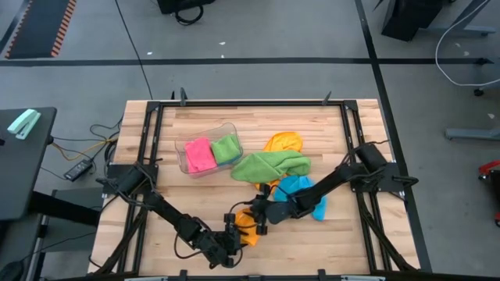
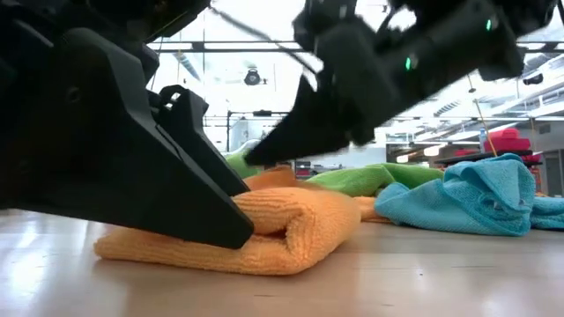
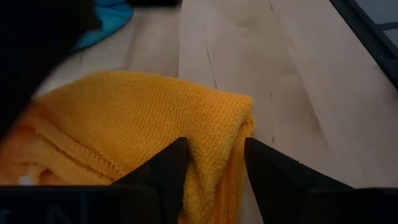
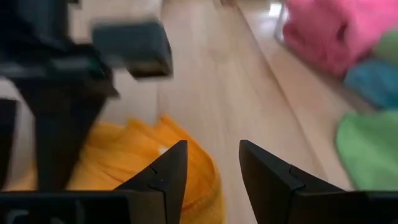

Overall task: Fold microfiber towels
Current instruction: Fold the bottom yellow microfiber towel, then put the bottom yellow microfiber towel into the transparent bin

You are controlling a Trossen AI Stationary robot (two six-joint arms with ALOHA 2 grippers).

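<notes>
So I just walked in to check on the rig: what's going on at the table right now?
Both arms are working on a folded orange microfiber towel at the table's front edge. The left gripper has its fingers around the towel's folded edge; the right gripper hangs open just above it. A pink towel and a green one sit in the clear plastic tub, with more towels loose beside it.

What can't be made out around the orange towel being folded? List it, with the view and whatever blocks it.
- Folded orange microfiber towel: its left part, low view, hidden behind the dark left tool.
- Same towel, high view: mostly covered by both arms.
- Right tool: whether it touches the towel, right wrist view, unclear.
- Clear plastic tub: anything under the pink and green towels inside is hidden, high view.
</notes>
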